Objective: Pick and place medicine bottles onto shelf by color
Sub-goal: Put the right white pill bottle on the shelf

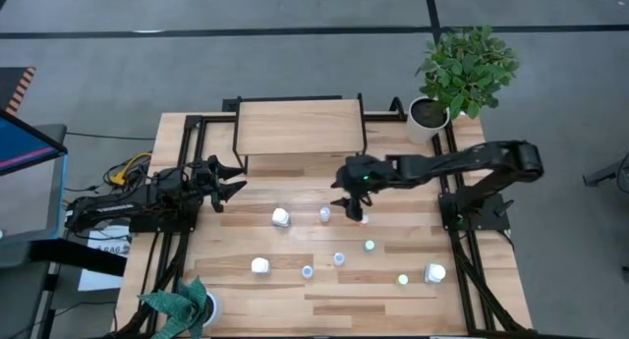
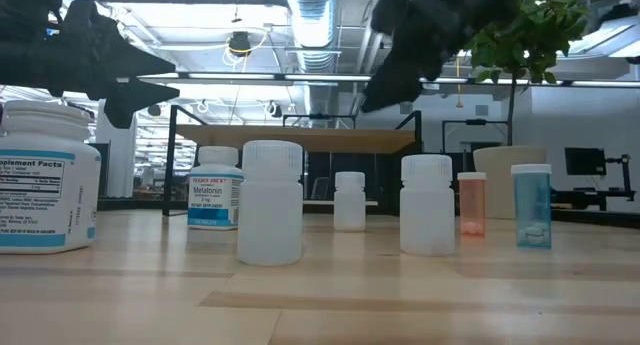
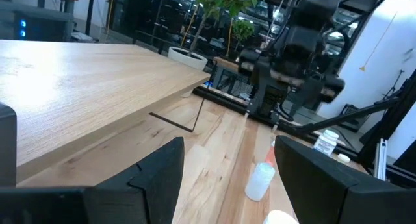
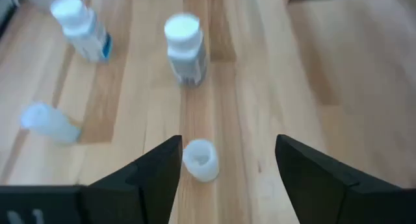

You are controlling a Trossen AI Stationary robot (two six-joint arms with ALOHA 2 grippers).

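The light-wood shelf [image 1: 300, 126] stands on black legs at the table's far middle. Several small bottles stand upright and scattered on the tabletop: a larger white one [image 1: 281, 217], a tiny white one [image 1: 324, 214], an orange-tinted one [image 1: 363, 219], and others nearer the front [image 1: 339, 258]. My right gripper [image 1: 352, 203] hangs open above the table, between the tiny white bottle [image 4: 200, 160] and the orange one. The white bottle shows between its fingers, untouched. My left gripper [image 1: 231, 180] is open and empty, raised by the shelf's left front leg.
A potted green plant [image 1: 462, 69] stands at the far right corner, another plant [image 1: 182, 305] at the near left. Black frame rails run along both table sides [image 1: 462, 231]. In the low view a big labelled bottle [image 2: 40, 180] stands close at the left.
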